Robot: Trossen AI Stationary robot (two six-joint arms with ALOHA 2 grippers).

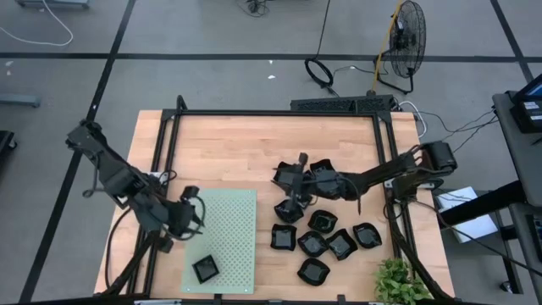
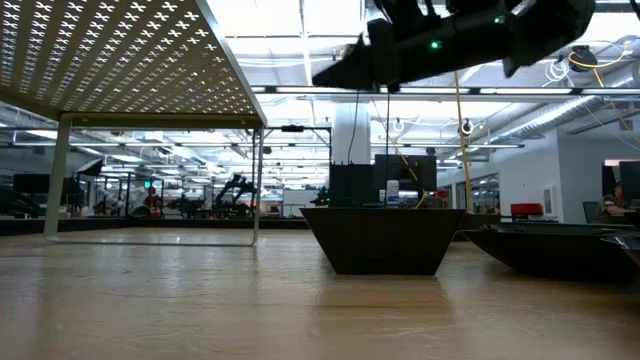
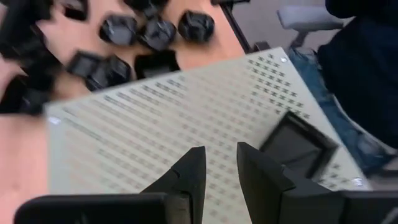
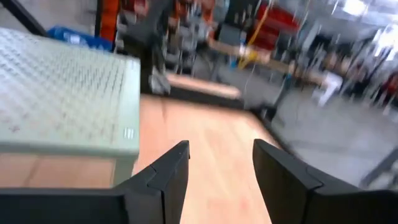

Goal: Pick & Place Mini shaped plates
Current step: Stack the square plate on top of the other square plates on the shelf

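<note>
Several glossy black mini plates (image 1: 326, 235) lie clustered on the wooden table, right of the pale green perforated mat (image 1: 229, 229). A single square plate (image 1: 205, 269) rests on the mat's near part; the left wrist view shows it too (image 3: 295, 146). My left gripper (image 1: 191, 208) hovers open over the mat's left edge, holding nothing (image 3: 221, 168). My right gripper (image 1: 290, 181) is open and empty above the far-left side of the cluster (image 4: 221, 163). In the low view a plate (image 2: 380, 240) sits flat on the table under the right arm (image 2: 450, 40).
The mat stands raised on thin legs (image 2: 60, 180). A black frame (image 1: 279, 113) borders the table. A small green plant (image 1: 398, 284) sits at the near right corner. A person in jeans (image 3: 348, 93) is close to the mat's near side. Bare wood (image 1: 229, 152) lies beyond the mat.
</note>
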